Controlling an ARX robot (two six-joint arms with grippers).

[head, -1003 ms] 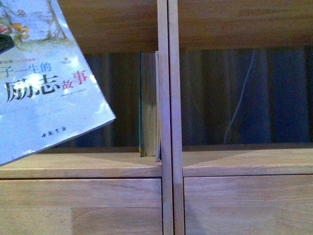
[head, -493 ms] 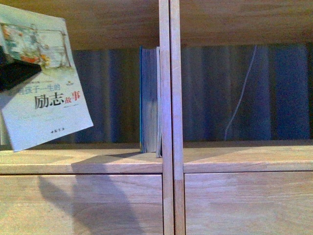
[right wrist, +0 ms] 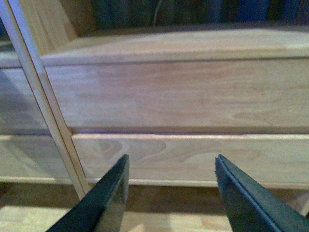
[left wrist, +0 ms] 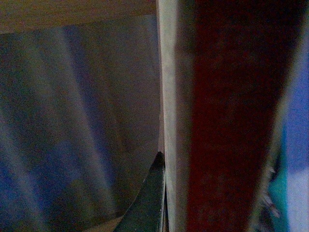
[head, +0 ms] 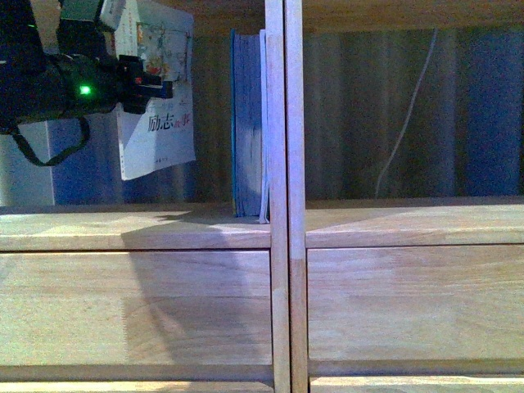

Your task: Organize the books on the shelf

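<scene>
**Paperback in the air, one gap left to close**

The left hand [head: 150, 82] is up in the left cubby, pinching the paperback [head: 160, 139] by its upper part. The cover faces us and the lower edge hangs clear of the shelf [head: 98, 233]. Over to the right, the standing books [head: 247, 123] sit upright, pressed against the central upright [head: 284, 164]. There's an open gap between them and the paperback.

In the left wrist view the grey spine with its red block takes up much of the right half. One dark finger [left wrist: 150, 203] lies along it, so the hold looks firm.

The job now, as I read it, is to turn the paperback until it's parallel to the standing books. Then slide it right until it's touching them, and set its bottom edge on the shelf before letting go. It's a thin, floppy cover, so a release in mid-air, or one on a tilt, would likely let it slump or fall flat. Best to come in square and let the neighbours prop it.

The right hand [right wrist: 169, 193] waits low with its fingers spread and nothing between them, facing the drawer fronts [right wrist: 193, 96], well out of the play.
</scene>
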